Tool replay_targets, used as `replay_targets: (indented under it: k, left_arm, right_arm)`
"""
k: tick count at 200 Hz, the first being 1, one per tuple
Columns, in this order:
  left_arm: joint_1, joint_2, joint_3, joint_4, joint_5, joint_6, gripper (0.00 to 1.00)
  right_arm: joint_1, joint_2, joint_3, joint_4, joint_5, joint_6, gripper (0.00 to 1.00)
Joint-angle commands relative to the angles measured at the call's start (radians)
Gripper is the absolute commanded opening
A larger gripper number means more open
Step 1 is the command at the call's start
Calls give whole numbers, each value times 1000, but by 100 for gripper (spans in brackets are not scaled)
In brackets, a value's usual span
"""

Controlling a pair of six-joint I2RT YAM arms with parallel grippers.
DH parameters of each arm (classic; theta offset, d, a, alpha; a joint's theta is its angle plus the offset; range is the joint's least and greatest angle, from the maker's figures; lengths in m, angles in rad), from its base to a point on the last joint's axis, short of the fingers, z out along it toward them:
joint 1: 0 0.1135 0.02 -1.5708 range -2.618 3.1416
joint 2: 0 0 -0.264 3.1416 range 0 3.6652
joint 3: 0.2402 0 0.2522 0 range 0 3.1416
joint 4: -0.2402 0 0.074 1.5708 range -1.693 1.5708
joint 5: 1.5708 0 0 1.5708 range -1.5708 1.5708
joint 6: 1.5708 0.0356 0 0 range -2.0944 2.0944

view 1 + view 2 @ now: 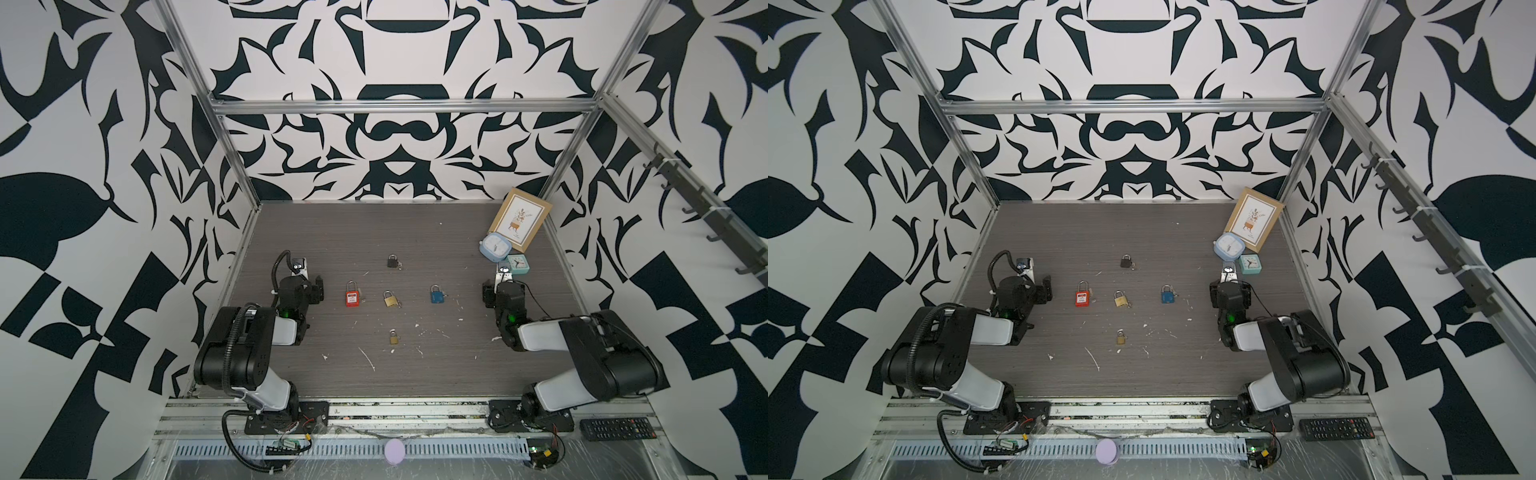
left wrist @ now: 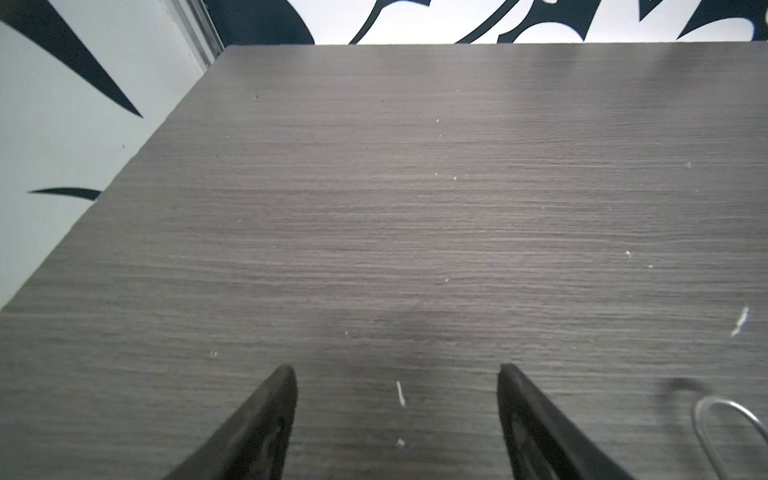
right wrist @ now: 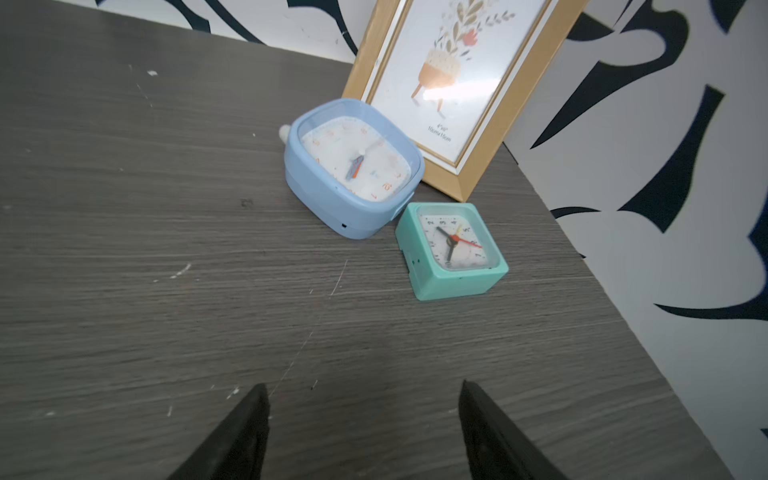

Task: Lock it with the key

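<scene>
Five padlocks lie in cross at middle of tabletop point(image 1: 332, 232): brass padlock point(image 1: 390, 299) centre, black padlock point(image 1: 392, 261) toward far edge, small brass padlock point(image 1: 394, 337) toward near edge, red padlock point(image 1: 352, 296) leftward, blue padlock point(image 1: 436, 294) rightward. Left gripper point(image 2: 397, 368) near left edge, jaws wide apart, empty. Right gripper point(image 3: 363, 384) near right edge, jaws wide apart, empty. Blue clock point(image 3: 353, 166), green clock point(image 3: 451, 249) near far right corner.

red padlock point(image 1: 352, 297), blue padlock point(image 1: 436, 296), black-and-white walls point(image 1: 83, 166), grey woodgrain table point(image 1: 374, 232)
</scene>
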Motion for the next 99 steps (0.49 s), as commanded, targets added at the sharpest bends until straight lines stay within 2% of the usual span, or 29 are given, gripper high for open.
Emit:
replay_targets:
  k: [1, 11, 20, 42, 99]
  left_arm:
    - [7, -7, 35, 15, 45, 1, 99]
    - [7, -7, 33, 18, 45, 1, 99]
    - [8, -1, 29, 42, 39, 2, 99]
    - [7, -3, 30, 33, 41, 2, 99]
    - [25, 11, 49, 9, 78, -10, 99]
  right_arm:
    - [-38, -2, 28, 119, -83, -5, 77]
    - [-70, -3, 57, 45, -124, 22, 80]
    - [-91, 4, 52, 68, -162, 34, 90]
    - [-94, -1, 58, 40, -162, 35, 99]
    - [-93, -3, 58, 42, -158, 34, 99]
